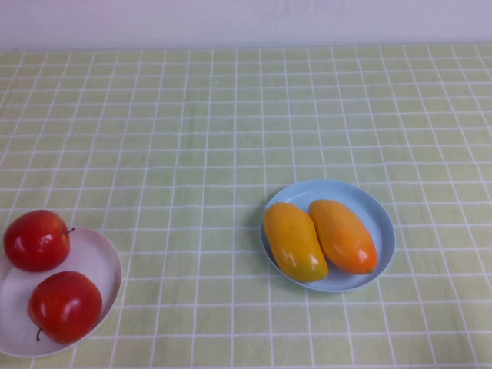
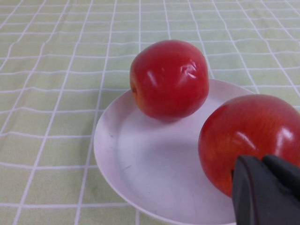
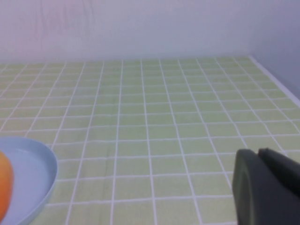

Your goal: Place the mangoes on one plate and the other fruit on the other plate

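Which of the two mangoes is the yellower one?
The mango on the robot's left side of the light blue plate is yellower; its neighbour toward the robot's right is deeper orange.

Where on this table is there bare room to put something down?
The checked cloth is bare behind both plates, and between the white plate and blue plate. It is crowded on the plates: two apples fill the white one, two mangoes the blue. The left gripper, shut, hangs in front of the white plate; the right gripper, shut, beside the blue.
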Action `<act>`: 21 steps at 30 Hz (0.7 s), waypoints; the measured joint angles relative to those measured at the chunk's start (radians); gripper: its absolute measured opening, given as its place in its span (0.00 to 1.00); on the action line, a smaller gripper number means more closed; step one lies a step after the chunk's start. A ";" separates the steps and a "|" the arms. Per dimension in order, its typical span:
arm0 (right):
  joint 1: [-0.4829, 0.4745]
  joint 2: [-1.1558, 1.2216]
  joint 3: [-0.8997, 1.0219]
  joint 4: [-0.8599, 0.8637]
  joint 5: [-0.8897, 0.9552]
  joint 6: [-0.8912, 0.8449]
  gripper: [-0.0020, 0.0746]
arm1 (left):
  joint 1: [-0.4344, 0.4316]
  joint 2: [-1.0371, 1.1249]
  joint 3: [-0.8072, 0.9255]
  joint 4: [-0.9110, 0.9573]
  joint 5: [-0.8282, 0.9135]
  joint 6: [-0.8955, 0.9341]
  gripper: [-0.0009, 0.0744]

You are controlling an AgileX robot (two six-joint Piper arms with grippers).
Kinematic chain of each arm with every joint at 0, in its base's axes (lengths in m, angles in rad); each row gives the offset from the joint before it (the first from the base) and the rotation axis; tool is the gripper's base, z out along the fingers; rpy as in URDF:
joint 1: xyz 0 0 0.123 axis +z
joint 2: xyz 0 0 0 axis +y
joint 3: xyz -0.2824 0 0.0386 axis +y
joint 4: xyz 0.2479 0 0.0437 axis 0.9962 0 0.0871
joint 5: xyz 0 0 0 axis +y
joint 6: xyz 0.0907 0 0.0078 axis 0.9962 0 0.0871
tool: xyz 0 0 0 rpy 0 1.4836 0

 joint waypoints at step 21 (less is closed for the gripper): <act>-0.004 -0.177 0.002 0.106 0.235 -0.113 0.01 | 0.000 -0.002 0.000 0.000 0.000 0.000 0.01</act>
